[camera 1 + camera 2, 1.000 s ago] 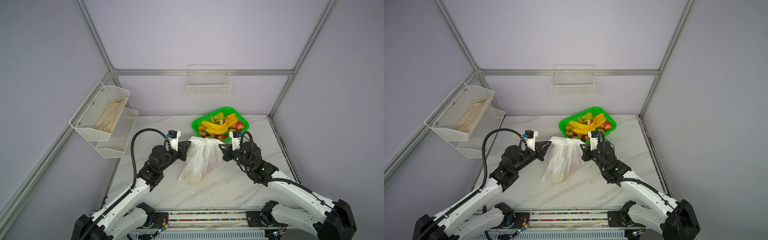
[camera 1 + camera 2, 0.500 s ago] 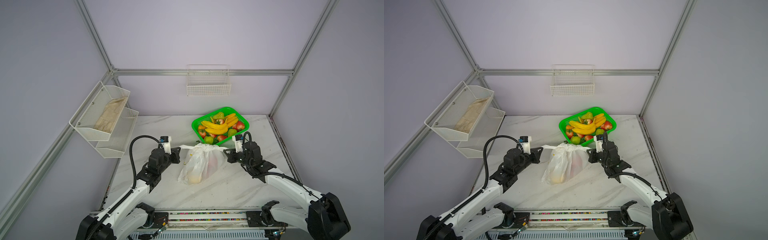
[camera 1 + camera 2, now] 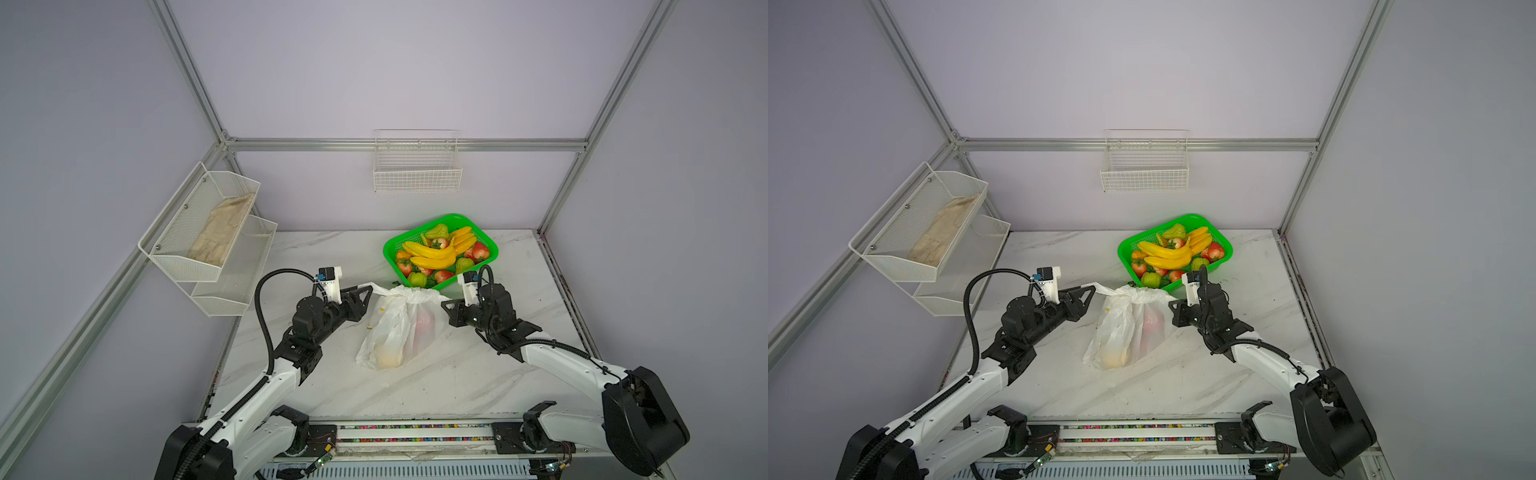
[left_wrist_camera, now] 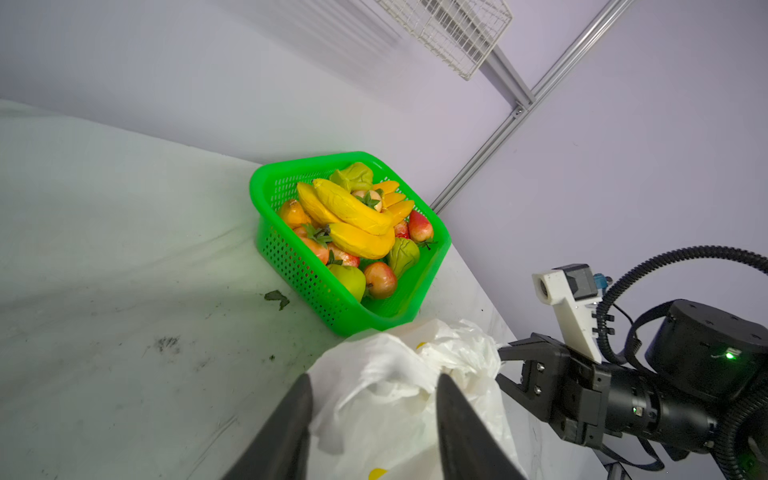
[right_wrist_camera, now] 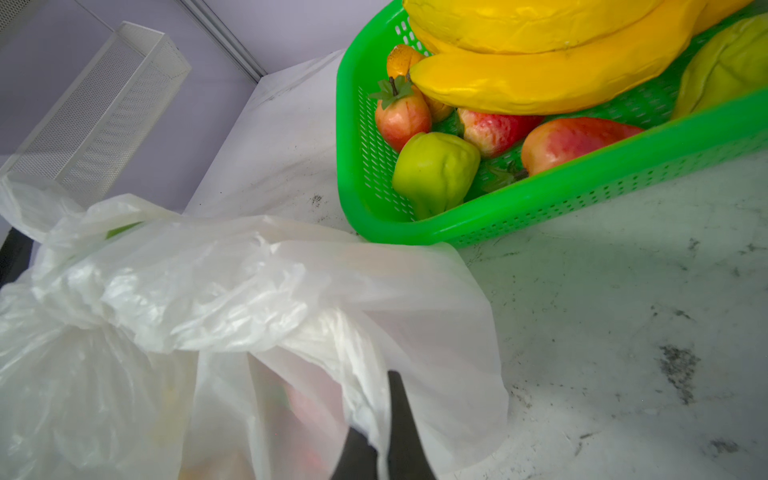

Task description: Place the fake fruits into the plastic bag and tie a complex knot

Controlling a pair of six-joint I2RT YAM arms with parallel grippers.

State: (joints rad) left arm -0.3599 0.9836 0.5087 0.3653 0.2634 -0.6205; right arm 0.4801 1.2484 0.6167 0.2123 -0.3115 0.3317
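The left gripper (image 3: 366, 292) has its fingers spread apart, and a twisted end of the plastic bag (image 3: 399, 328) lies loose between them. The right gripper (image 3: 445, 306) is clamped on the bag's opposite end. The top of the bag stretches between the two grippers, while its body rests on the bench (image 3: 415, 390) in front of them. A red and a yellow shape show through it. Most fake fruits (image 3: 434, 253) lie in the green basket (image 4: 299, 266), just beyond the right gripper.

No legible text, label, brand or number — none anywhere
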